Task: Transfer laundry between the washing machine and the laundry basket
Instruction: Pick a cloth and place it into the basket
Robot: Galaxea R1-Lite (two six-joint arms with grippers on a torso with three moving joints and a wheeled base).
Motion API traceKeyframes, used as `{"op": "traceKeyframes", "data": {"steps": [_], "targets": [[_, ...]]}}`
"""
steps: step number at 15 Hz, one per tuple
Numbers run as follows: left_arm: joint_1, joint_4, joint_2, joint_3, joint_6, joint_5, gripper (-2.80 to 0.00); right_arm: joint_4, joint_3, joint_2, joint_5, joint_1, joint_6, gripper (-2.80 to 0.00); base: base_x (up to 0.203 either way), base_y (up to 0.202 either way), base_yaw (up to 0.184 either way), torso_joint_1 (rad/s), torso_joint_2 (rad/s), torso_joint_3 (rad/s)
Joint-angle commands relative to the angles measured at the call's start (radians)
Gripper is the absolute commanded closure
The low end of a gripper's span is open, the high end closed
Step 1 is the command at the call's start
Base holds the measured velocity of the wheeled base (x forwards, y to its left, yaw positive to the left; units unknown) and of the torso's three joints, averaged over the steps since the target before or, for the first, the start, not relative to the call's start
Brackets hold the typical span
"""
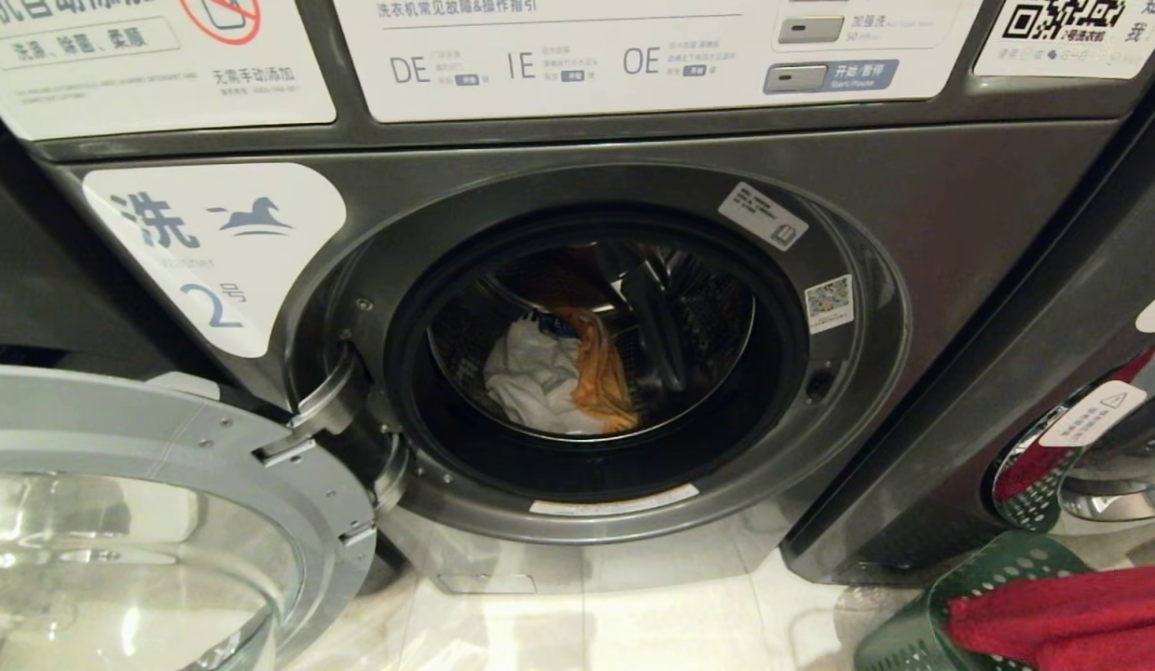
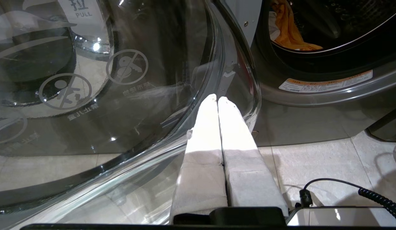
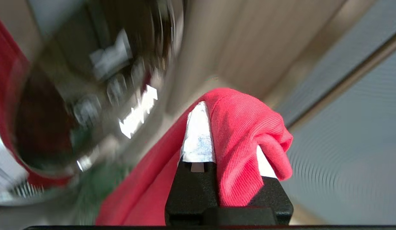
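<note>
Red garment (image 3: 245, 134) was pinched between the right gripper (image 3: 229, 127) jaws, draping over one fingertip | left gripper (image 2: 217, 99) jaws pressed together, empty, beside the glass door (image 2: 121, 95) | green laundry basket (image 1: 913, 624) held more red cloth.

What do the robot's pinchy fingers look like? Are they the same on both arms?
Both look alike. The left gripper has two long, tapering fingers wrapped in white tape-like covering, rising from a black base, with a curly black cable beside it. The right gripper has the same white-wrapped fingers on a chunky black base. No markings show on either one.
</note>
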State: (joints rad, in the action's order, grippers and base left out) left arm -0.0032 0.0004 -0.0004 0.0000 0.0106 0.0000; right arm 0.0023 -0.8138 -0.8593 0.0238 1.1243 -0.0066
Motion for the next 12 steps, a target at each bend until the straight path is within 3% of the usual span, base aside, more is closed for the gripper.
{"op": "traceKeyframes", "data": {"steps": [1, 6, 10, 11, 12], "targets": [[0.0, 0.0, -0.001, 0.0, 0.0, 0.0, 0.0, -0.009, 0.063, -0.064, 0.001, 0.004, -0.003, 0.0, 0.0, 0.0, 0.0, 0.0, 0.0, 0.0], [0.0, 0.0, -0.001, 0.0, 0.0, 0.0, 0.0, -0.161, 0.288, -0.258, 0.066, -0.024, -0.063, 0.0, 0.0, 0.0, 0.0, 0.0, 0.0, 0.0], [0.0, 0.0, -0.001, 0.0, 0.0, 0.0, 0.0, -0.244, 0.386, -0.393, 0.182, -0.182, -0.132, 0.0, 0.0, 0.0, 0.0, 0.0, 0.0, 0.0], [0.0, 0.001, -0.001, 0.0, 0.0, 0.0, 0.0, -0.247, 0.396, -0.42, 0.19, -0.204, -0.148, -2.8, 0.0, 0.0, 0.0, 0.0, 0.0, 0.0], [0.0, 0.0, -0.001, 0.0, 0.0, 0.0, 0.0, -0.249, 0.398, -0.45, 0.192, -0.217, -0.154, -2.8, 0.0, 0.0, 0.0, 0.0, 0.0, 0.0]]}}
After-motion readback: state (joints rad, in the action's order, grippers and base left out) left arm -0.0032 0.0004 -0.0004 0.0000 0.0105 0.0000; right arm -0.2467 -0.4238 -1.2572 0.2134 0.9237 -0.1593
